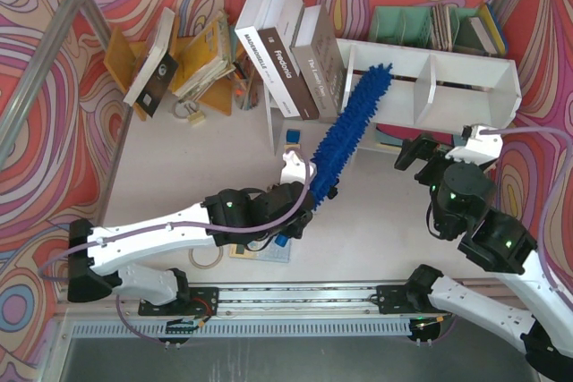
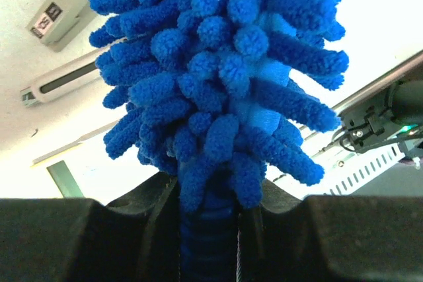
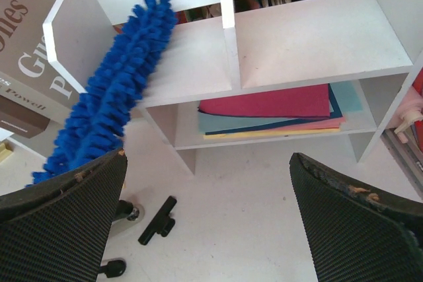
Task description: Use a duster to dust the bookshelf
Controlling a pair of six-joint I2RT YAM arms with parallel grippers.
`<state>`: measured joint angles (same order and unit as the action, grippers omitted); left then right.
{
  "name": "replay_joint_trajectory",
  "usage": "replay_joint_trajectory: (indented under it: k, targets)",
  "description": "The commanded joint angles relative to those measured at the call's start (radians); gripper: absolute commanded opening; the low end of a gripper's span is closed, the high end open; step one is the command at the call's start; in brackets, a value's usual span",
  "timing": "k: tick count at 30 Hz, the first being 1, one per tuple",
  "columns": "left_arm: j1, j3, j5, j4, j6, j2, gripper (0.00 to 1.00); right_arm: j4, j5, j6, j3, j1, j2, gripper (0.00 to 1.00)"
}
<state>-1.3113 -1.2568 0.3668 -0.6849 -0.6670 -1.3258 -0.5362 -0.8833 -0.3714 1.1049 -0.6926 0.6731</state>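
Lettering reading "Powell" marks the book [image 3: 26,64] near the duster [image 3: 112,90].

The duster [image 1: 351,127] runs away from me: its handle end sits nearest, in my left gripper [image 1: 313,199], and its tip reaches into the left cubby of the bookshelf [image 1: 466,87], close to the left side wall. Just left of the tip I see leaning books [image 1: 291,51]; further left stands the book rack [image 1: 208,55]. The divider [image 1: 428,87] is right of the head. Sheets of paper [image 3: 271,107] lie in the lower tier, below and right of it. My right gripper [image 1: 414,154] is well right, before the shelf. The file organiser [image 1: 421,26] stands behind the shelf, beyond the tip.
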Motion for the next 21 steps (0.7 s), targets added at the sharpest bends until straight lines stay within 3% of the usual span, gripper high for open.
replay_joint_trajectory:
  k: [1, 14, 21]
  targets:
    - [0.016, 0.014, 0.072, -0.048, -0.051, 0.024, 0.0, 0.041, -0.048, 0.029, -0.036, 0.003, -0.036, 0.99]
    - [0.006, -0.098, -0.114, 0.065, 0.008, -0.168, 0.0, 0.279, -0.003, 0.243, -0.273, 0.004, -0.15, 0.99]
    - [0.004, -0.058, -0.015, 0.019, -0.001, -0.097, 0.0, 0.28, -0.01, 0.262, -0.263, 0.003, -0.132, 0.99]
